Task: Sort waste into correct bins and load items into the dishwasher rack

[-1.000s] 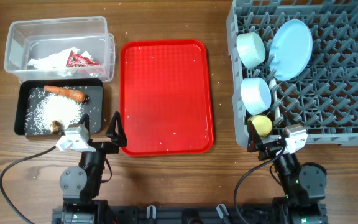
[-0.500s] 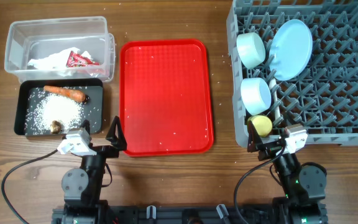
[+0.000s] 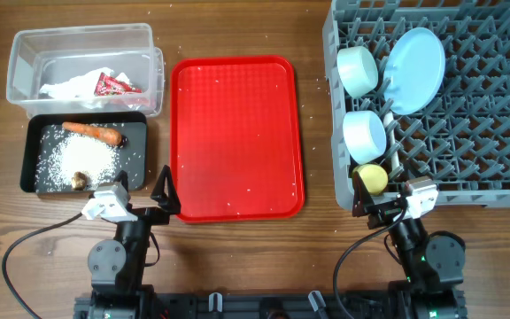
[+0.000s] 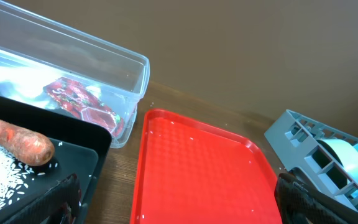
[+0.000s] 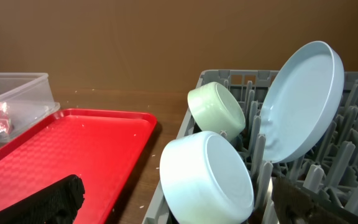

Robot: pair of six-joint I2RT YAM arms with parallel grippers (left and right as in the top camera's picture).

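As matters stand, the work looks all but complete, and the step in hand appears to be a final check. Left gripper (image 3: 142,188) and right gripper (image 3: 382,197) sit at the near table edge, jaws spread wide, holding nothing.

Waste: crumpled napkin (image 3: 65,89) and red wrapper (image 3: 113,85) lie in the clear tub (image 3: 16,62). Carrot (image 3: 91,132), rice (image 3: 76,161) and brown lump (image 3: 81,180) lie in the black tray (image 3: 27,155).

Dishwasher rack (image 3: 485,168) holds the plate (image 3: 414,69) upright between pegs. Green bowl (image 3: 358,69) and blue bowl (image 3: 365,135) are on their sides, and the yellow cup (image 3: 372,178) is at its near left corner. Spoon: not made out with certainty.

A few stray grains dot the red serving tray (image 3: 237,133). Recommendation: such grains are too small to pinch. Tipping that tray over the black tray would serve better, gripped by its rim, with the right arm kept clear of the cup just ahead of it
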